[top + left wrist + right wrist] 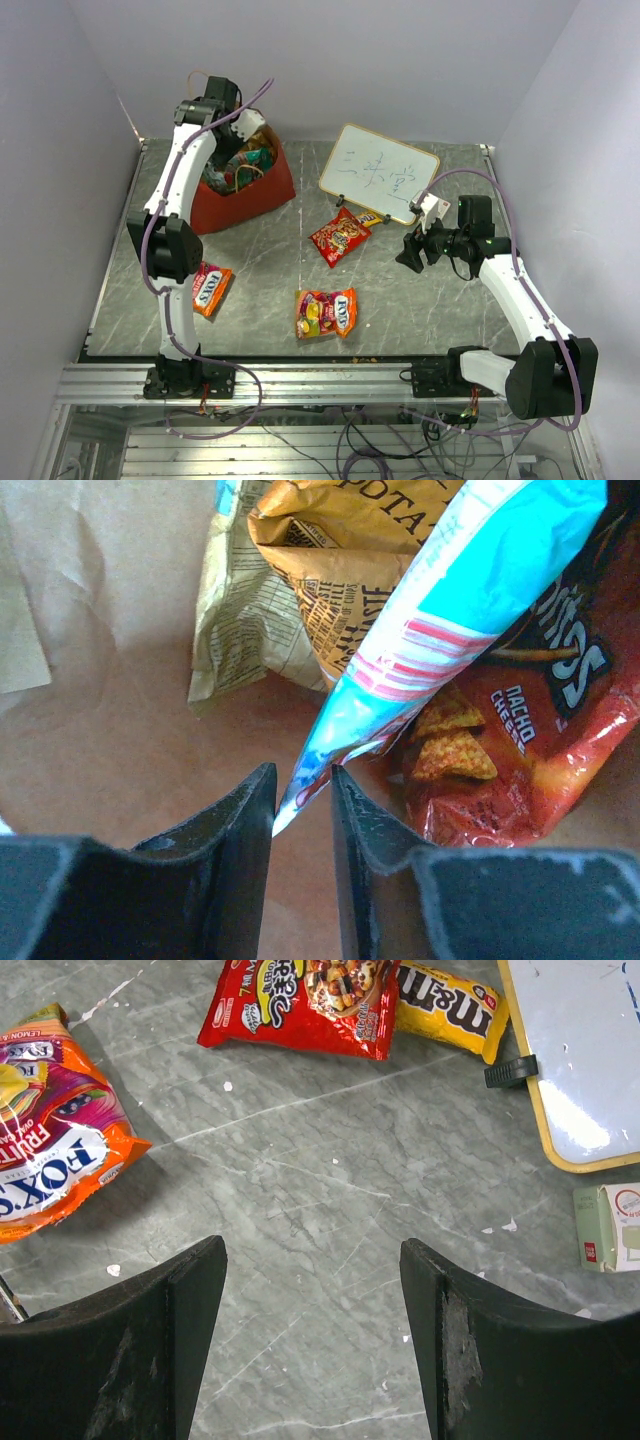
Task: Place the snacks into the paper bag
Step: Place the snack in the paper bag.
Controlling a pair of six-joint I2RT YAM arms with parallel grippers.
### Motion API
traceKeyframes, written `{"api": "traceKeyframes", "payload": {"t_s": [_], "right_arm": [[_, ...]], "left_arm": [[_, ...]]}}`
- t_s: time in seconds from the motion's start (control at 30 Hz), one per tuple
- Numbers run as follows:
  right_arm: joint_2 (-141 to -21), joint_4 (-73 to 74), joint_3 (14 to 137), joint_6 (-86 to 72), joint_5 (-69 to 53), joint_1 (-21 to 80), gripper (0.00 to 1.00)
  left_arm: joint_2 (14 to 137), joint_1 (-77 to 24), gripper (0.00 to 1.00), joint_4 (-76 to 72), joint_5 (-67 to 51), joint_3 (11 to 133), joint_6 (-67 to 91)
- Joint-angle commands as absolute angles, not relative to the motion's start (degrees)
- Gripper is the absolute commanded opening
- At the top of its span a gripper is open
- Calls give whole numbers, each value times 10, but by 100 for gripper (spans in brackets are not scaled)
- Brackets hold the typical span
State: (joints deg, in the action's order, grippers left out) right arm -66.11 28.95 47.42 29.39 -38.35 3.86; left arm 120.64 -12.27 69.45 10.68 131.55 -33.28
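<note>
Inside paper bag (120, 680), glossy teal packet (470, 590)

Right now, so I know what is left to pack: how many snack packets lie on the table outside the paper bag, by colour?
Orange Fox's packets: 2
Red packet: 1
Yellow M&M's pack: 1
Total: 4

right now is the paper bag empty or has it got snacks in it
Not empty. The left wrist view into the paper bag shows a tan chip bag, a teal packet and a Doritos bag inside.
</note>
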Motion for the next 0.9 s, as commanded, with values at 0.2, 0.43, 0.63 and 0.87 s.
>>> {"api": "traceKeyframes", "payload": {"t_s": [0.2,0.43,0.63,0.87], "right_arm": [[-658,285,466,300,-390,34,71],[-656,283,465,300,-388,34,71],[-659,285,465,301,-390,33,71],[-659,280,462,297,-389,34,71]], "left_arm": [[1184,-124,42,637,127,1262,-302],[1195,-124,47,633,129,1264,-308],[1176,-124,52,631,109,1275,-306],[1119,-124,57,603,102,1259,-296]]}}
